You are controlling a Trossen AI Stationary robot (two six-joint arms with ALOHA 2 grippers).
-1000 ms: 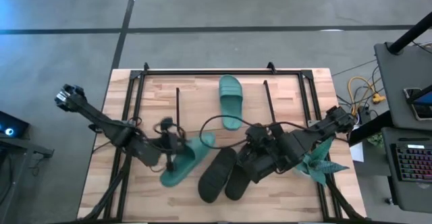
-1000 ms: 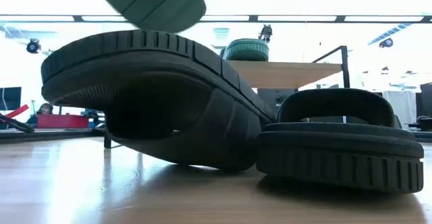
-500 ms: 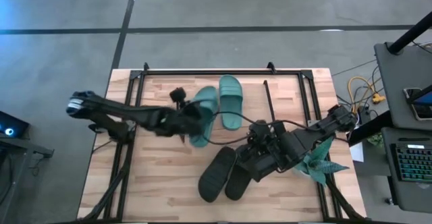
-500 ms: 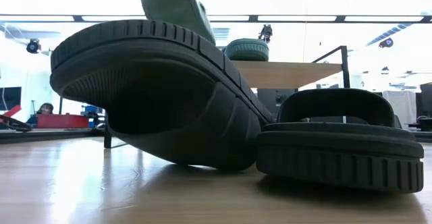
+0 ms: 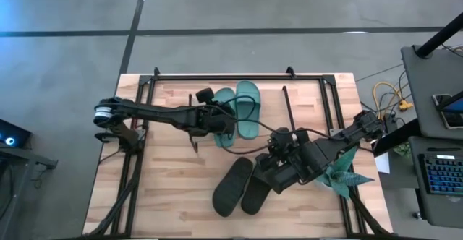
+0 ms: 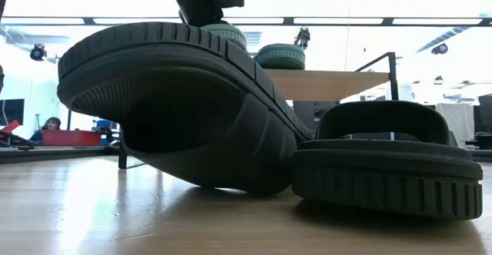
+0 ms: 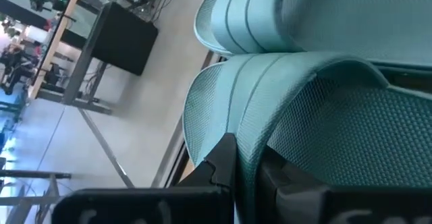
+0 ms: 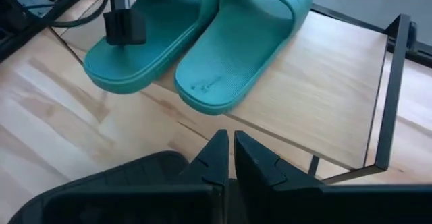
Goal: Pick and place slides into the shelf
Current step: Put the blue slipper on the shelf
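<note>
One teal slide [image 5: 248, 110] lies on the shelf's wooden top board [image 5: 271, 121]. My left gripper [image 5: 215, 117] is shut on the second teal slide [image 5: 226, 99] and holds it right beside the first one, over the board [image 8: 324, 102]. Two black slides lie on the table nearer the near edge. The left one [image 6: 184, 109] is tipped up and leans on the flat right one [image 6: 384, 159]. My right gripper [image 5: 269, 176] is shut and empty, well above their far ends. My left gripper pinches the teal slide's wide strap at its edge [image 7: 246, 126], one finger [image 7: 219, 163] on each face of it. The arm reaches in level from the table's left. The slide lies lengthwise beside the other one [image 8: 250, 48], and its heel [image 8: 115, 75] juts past the board's near edge. My right gripper [image 8: 228, 150] is shut on nothing, high above a black slide's far end. The shut fingertips show in the air above the slide. The slide stays on the table.
A green spiky plant [image 5: 340, 176] stands at the table's right, under the right arm. A black frame [image 5: 217, 77] runs around the table. The shelf's thin black posts [image 8: 388, 96] rise at the board's corners. Cables trail between the arms.
My left gripper carried the teal slide up from the table's near-left part toward the far edge, turned it lengthwise and brought it onto the shelf top beside the other teal slide. The tipped black slide's raised end came up a little.
</note>
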